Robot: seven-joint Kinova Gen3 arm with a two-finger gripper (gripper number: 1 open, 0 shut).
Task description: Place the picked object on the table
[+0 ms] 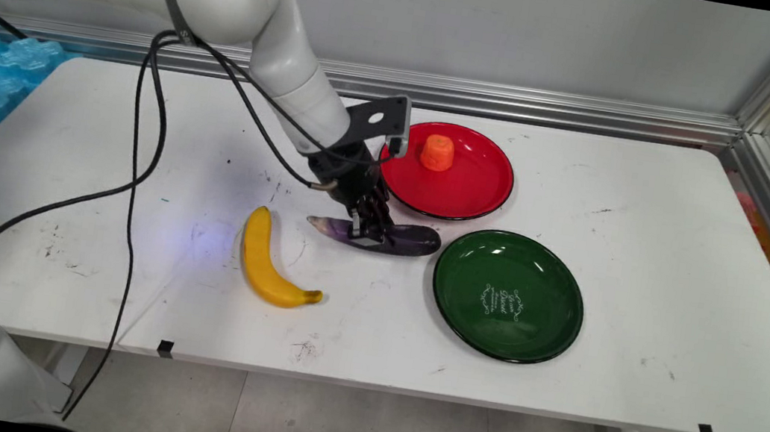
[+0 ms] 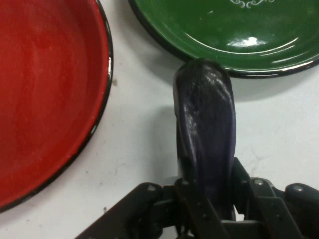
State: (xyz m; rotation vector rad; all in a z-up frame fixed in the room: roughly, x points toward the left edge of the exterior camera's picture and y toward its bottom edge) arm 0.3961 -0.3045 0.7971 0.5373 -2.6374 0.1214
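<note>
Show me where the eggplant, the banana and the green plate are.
eggplant [image 1: 412, 239]: main view, its dark rounded end.
banana [image 1: 266, 259]: main view, middle of its yellow body.
green plate [image 1: 558, 270]: main view, bare inner surface near its rim.

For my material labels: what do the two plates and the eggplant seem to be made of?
Red plate and green plate: probably enamelled metal, glossy, with dark rims and sharp highlights; painted plastic is possible. Eggplant, between the pincer's fingers: smooth, shiny purple skin; real or plastic, I cannot tell.
</note>
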